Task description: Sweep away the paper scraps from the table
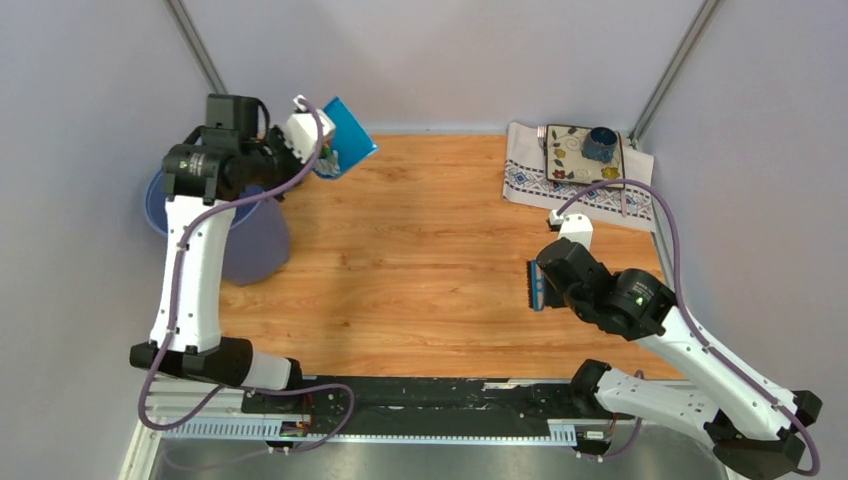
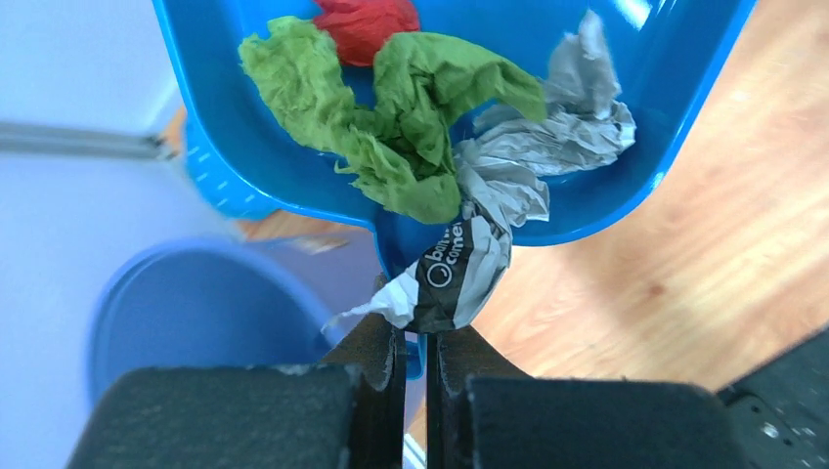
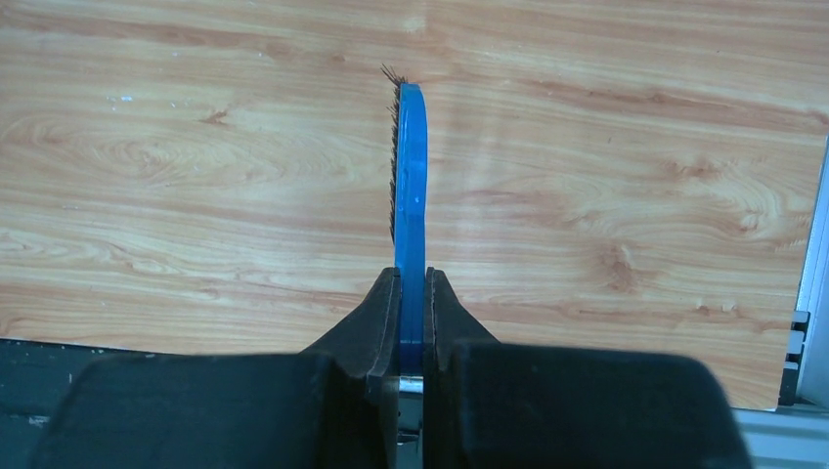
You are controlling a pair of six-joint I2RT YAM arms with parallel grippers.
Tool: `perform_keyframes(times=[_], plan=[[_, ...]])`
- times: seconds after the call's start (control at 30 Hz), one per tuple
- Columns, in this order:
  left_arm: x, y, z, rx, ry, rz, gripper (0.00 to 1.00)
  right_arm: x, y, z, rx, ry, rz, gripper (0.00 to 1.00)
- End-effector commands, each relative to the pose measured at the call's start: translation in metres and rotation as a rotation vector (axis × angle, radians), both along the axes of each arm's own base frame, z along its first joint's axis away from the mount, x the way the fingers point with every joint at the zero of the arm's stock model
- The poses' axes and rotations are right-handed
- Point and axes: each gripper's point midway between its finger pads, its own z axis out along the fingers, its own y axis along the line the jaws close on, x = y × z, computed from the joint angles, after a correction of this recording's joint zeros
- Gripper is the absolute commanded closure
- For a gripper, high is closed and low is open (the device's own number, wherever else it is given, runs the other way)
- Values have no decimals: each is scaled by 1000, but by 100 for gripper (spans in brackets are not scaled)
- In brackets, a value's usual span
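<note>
My left gripper (image 2: 415, 342) is shut on the handle of a blue dustpan (image 2: 225, 147), held up at the table's far left corner beside the blue bin (image 2: 186, 313). Paper scraps lie in the pan: a green one (image 2: 391, 127), a red one (image 2: 367, 24) and a white-grey one (image 2: 577, 127). A dark printed scrap (image 2: 455, 274) hangs at the pan's handle end, right at my fingertips. In the top view the dustpan (image 1: 345, 135) is tilted to the right of the bin (image 1: 255, 240). My right gripper (image 3: 412, 283) is shut on a blue brush (image 3: 411, 195), held over the wooden table (image 3: 196, 147) at the right.
A patterned white cloth (image 1: 530, 180) lies at the back right corner with a decorated mat and a blue cup (image 1: 600, 143) on it. Grey walls border the board. A black metal rail (image 1: 430, 395) runs along the near edge between the arm bases.
</note>
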Motion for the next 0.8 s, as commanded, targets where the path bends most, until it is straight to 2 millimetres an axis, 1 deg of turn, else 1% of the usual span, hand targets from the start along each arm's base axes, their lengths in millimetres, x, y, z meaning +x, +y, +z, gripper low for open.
perform_keyframes(times=[0.0, 0.07, 0.1, 0.17, 0.2, 0.23, 0.27, 0.3, 0.33, 0.4, 0.43, 0.47, 0.5, 0.53, 0.6, 0.63, 0.7, 0.73, 0.77], plan=[[-6, 64, 20, 94, -29, 138, 100, 2, 6, -1, 34, -7, 15, 100], [-3, 93, 25, 124, -52, 195, 100, 2, 6, -1, 35, -6, 18, 100], [-4, 120, 27, 132, -60, 272, 100, 2, 6, -1, 37, -8, 17, 100], [-2, 148, 32, 164, -89, 329, 100, 3, 6, 0, 41, -10, 18, 100], [-5, 172, 33, 185, -89, 399, 100, 3, 6, -1, 40, -9, 20, 100], [-6, 189, 36, 235, -103, 434, 100, 3, 7, -1, 42, -7, 22, 100], [-8, 199, 38, 259, -112, 459, 100, 3, 8, 0, 43, -8, 25, 100], [-13, 214, 40, 290, -120, 503, 100, 3, 9, -1, 42, -5, 29, 100], [-17, 229, 43, 369, -144, 543, 100, 4, 9, -2, 40, -6, 27, 100], [-20, 241, 46, 450, -182, 566, 100, 5, 11, -2, 42, -7, 31, 100], [-25, 250, 66, 537, -270, 591, 100, 5, 12, -3, 41, -6, 35, 100], [-31, 262, 52, 606, -225, 621, 100, 6, 13, -5, 43, -2, 40, 100], [-36, 267, 52, 659, -225, 625, 100, 7, 15, -4, 48, -7, 45, 100], [-43, 279, 51, 762, -216, 635, 100, 8, 17, -6, 44, -1, 51, 100], [-49, 288, 49, 862, -207, 636, 100, 9, 21, -7, 50, 2, 58, 100], [-53, 296, 48, 961, -208, 629, 100, 10, 22, -8, 44, 7, 63, 100], [-55, 302, 47, 1057, -216, 619, 100, 12, 25, -7, 45, 7, 68, 100], [-57, 309, 50, 1157, -229, 620, 100, 12, 27, -7, 47, 9, 75, 100], [-58, 311, 52, 1206, -238, 617, 100, 13, 29, -7, 50, 11, 79, 100]])
